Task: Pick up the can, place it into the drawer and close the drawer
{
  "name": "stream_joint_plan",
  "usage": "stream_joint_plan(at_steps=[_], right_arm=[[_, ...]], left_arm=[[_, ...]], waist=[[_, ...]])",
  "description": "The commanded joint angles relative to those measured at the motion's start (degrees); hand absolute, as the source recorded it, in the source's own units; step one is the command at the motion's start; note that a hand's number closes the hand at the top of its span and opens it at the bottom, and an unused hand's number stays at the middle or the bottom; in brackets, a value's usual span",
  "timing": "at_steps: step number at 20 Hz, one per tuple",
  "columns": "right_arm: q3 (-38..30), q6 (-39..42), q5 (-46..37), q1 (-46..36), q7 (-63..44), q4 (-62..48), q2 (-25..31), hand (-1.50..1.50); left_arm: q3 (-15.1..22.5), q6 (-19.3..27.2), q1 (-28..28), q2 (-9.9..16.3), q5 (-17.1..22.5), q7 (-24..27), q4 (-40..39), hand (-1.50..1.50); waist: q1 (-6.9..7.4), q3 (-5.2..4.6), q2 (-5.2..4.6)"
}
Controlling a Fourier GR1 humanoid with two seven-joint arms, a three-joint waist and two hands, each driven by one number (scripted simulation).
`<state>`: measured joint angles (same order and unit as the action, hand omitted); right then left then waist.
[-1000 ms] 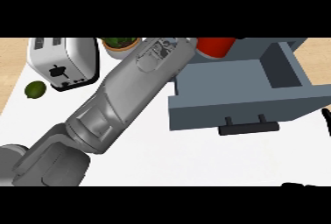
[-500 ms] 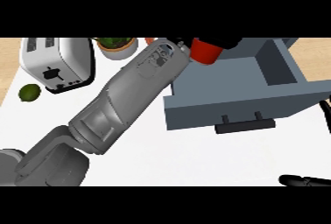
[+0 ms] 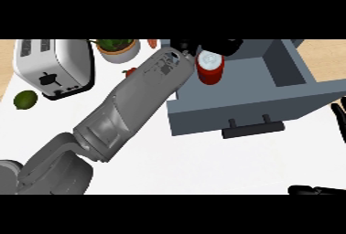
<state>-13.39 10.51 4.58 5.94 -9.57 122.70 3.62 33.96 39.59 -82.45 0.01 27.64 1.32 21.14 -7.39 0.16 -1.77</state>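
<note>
can point(image 3: 209, 68) upright, top up | over open drawer point(image 3: 297, 73) | left hand point(image 3: 219, 45) above

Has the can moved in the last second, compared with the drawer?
Yes. The red can, let go by the left hand, has come down from the drawer's far rim and now sits over its open inside, near the left wall.

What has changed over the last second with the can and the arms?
The left hand has carried the red can down from the far edge to over the open drawer and let it go. The right hand has come further into view at the lower right. Toaster, avocado and plant unchanged.
</note>
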Motion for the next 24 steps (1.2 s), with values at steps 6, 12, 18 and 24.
stream_joint_plan(at_steps=[6, 12, 18, 24], right_arm=[[-0.4, 0.7, -0.2, -0.8, 1.4, -1.5, 0.7, -1.50], [-0.6, 0.5, -2.1, 0.3, 3.5, -0.2, 0.9, -1.50], [1.0, 0.8, -12.3, 0.3, 6.5, 3.8, 5.1, -1.50], [3.3, 1.6, -17.6, -2.9, 6.0, 7.1, 8.4, -1.50]], left_arm=[[1.2, 3.4, -0.1, 0.0, 2.4, 2.0, -2.1, -1.50], [1.4, 5.5, 1.2, 0.0, 5.5, 2.6, 0.2, -1.50], [1.7, 5.2, 2.4, 0.0, 8.0, 4.1, 2.9, -1.50], [-1.0, 5.1, 0.8, 0.0, 11.1, 6.2, 1.3, -1.50]], waist=[[-0.11, 0.02, -0.24], [-0.15, 0.01, 0.04], [1.20, -0.07, 0.48], [1.66, -0.13, 0.23]])
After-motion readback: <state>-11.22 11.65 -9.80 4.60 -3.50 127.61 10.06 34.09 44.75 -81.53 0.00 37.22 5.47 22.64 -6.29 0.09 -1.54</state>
